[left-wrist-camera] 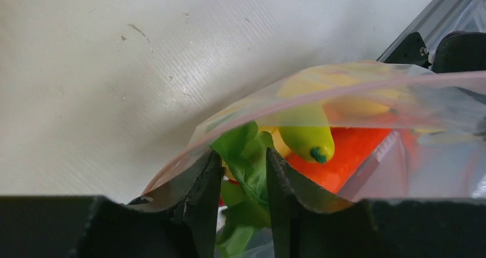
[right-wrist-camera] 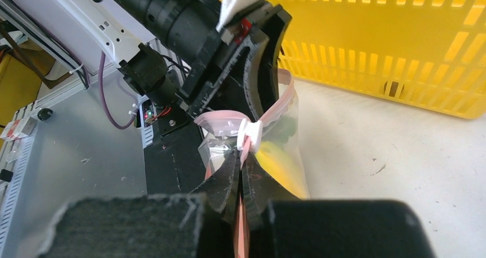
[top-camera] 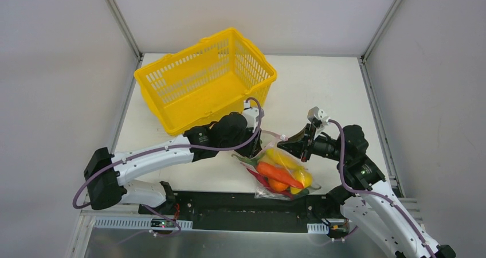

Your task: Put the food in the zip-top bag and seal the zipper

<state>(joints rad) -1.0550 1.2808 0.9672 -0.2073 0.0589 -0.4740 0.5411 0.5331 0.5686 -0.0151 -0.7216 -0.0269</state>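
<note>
Top external: the zip-top bag [top-camera: 261,155] lies lower centre, the food [top-camera: 276,171] inside. Your right gripper [right-wrist-camera: 240,160] pinches the zipper [right-wrist-camera: 275,106] by its white slider [right-wrist-camera: 250,131], prob to hold it taut; left gripper [left-wrist-camera: 243,160] at the opposite corner has jaws slightly apart, gripping nothing
</note>
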